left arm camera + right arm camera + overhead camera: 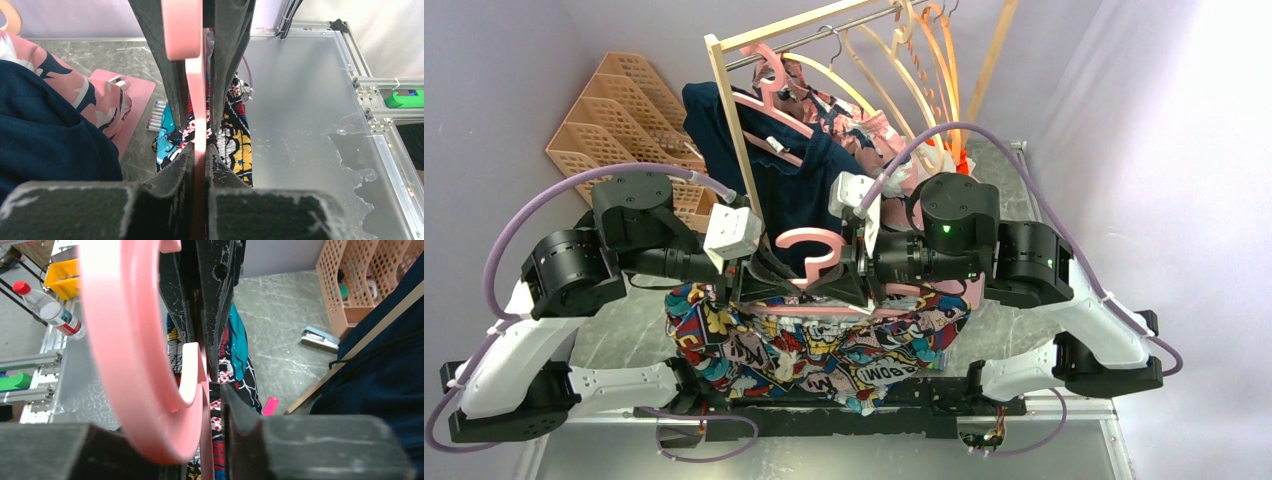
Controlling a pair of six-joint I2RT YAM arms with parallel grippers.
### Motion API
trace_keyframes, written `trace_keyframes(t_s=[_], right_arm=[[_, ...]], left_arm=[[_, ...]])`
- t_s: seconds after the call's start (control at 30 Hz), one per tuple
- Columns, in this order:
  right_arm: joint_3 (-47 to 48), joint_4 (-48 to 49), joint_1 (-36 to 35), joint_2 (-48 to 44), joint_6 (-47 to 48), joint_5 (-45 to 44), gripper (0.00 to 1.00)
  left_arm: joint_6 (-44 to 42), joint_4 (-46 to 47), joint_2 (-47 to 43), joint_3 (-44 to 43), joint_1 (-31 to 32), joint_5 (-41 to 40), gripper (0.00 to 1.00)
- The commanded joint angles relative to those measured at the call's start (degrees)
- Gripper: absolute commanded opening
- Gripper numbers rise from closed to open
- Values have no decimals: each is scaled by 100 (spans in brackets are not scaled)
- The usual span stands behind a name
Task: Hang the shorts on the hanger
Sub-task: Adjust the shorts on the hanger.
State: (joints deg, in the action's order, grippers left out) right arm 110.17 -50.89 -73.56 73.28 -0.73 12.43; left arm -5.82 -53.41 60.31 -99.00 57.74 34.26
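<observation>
The pale-pink hanger (812, 252) hangs in the air between my two grippers, hook pointing up toward the rack. The comic-print shorts (819, 350) drape below it, over its lower part, down toward the table's near edge. My left gripper (759, 282) is shut on the hanger's flat body (200, 100), both pads pressed against it, with the shorts (235, 135) beneath. My right gripper (212, 390) straddles the hanger (125, 340) from the other side. A slit showing the shorts (235, 355) remains between the hanger and one finger (235, 410). The hook hides the other finger.
Behind stands a wooden clothes rack (724, 110) with a navy garment (794, 180), a pink patterned garment (844, 115) and cream and orange hangers (924, 50). A peach organiser (624, 110) sits back left. A stapler (320, 338), a bottle (50, 312) and markers (155, 115) lie around.
</observation>
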Motion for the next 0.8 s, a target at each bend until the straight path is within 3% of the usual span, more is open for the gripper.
trace_keyframes(t_s=[0.0,0.07,0.17,0.2,0.27,0.3,0.37,0.4,0.47,0.6,0.77], right_arm=[[-70,-10,17,61,48,105,19],[-57,-10,17,64,31,87,3],[-136,142,17,-53,-56,-20,0],[-189,224,17,-125,-107,-87,0],[-295,369,18,-287,-251,-356,0],[-349,426,17,-374,-339,-563,0],[-458,514,17,-551,-555,-838,0],[-489,514,17,-651,-613,-947,0],[-549,466,18,-793,-765,-1122,0],[-728,346,17,-1080,-1095,-1678,0],[-887,290,17,-1176,-1467,-2523,0]], left_arm=[[-100,426,-2,-271,1,230,7],[-103,428,8,-290,1,214,7],[-38,546,-47,-218,2,-3,8],[7,613,-104,-164,1,-132,17],[103,789,-274,-18,1,-456,47],[160,893,-396,89,1,-642,58],[353,1278,-734,383,1,-1023,75],[435,1403,-931,560,1,-1237,78],[714,1920,-1419,968,1,-1648,100],[1796,2819,-2450,1966,1,-2501,99],[3488,2996,-3059,2793,1,-3148,99]])
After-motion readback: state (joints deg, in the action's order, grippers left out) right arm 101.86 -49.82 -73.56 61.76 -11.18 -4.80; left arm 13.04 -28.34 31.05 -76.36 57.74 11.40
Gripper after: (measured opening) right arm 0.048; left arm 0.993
